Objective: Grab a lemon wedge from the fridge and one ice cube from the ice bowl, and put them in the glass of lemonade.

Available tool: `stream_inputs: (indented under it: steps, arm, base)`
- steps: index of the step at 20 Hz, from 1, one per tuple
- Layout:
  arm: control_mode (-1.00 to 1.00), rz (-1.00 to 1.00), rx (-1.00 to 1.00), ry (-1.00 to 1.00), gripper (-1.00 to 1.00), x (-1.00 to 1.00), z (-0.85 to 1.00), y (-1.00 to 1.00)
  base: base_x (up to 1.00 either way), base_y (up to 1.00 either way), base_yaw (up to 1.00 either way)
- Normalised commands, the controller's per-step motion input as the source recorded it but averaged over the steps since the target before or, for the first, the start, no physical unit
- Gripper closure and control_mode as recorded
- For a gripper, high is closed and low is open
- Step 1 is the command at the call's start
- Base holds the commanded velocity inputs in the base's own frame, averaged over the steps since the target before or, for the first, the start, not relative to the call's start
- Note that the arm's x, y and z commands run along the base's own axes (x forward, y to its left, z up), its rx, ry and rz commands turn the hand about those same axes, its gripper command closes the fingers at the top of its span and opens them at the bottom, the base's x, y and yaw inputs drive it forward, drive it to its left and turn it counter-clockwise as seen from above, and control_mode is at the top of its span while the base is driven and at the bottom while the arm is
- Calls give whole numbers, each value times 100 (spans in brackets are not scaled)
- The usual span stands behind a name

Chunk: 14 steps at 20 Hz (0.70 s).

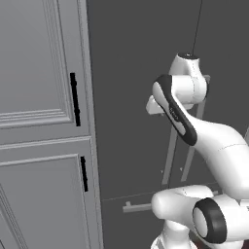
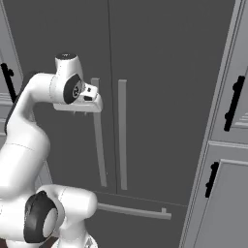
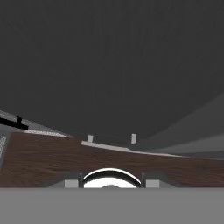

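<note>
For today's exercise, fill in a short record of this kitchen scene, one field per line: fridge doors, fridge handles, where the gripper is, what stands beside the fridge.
fridge doors: the fridge has both doors shut, so the inside is hidden
fridge handles: left handle and right handle, both upright
gripper position: the gripper is at the top of the left handle; whether it grips cannot be told
beside fridge: grey cupboards with black handles

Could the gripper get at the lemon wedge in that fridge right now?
Probably not yet. Both doors of the fridge are shut, so whatever is inside is closed off. The gripper sits by the left door handle, which it would likely need to pull first.
</note>
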Motion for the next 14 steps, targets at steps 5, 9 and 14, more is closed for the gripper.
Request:
stream_inputs:
  steps: [5,9,14]
  arm:
    - [-100,-3,1,0,-100,-54,-5,-16]
    - [-100,-8,3,0,-100,-100,-22,-34]
    - [100,-5,1,0,-100,-57,-20,-20]
  base:
    - [0,0,0]
    - [0,0,0]
    - [-4,-1,-1]
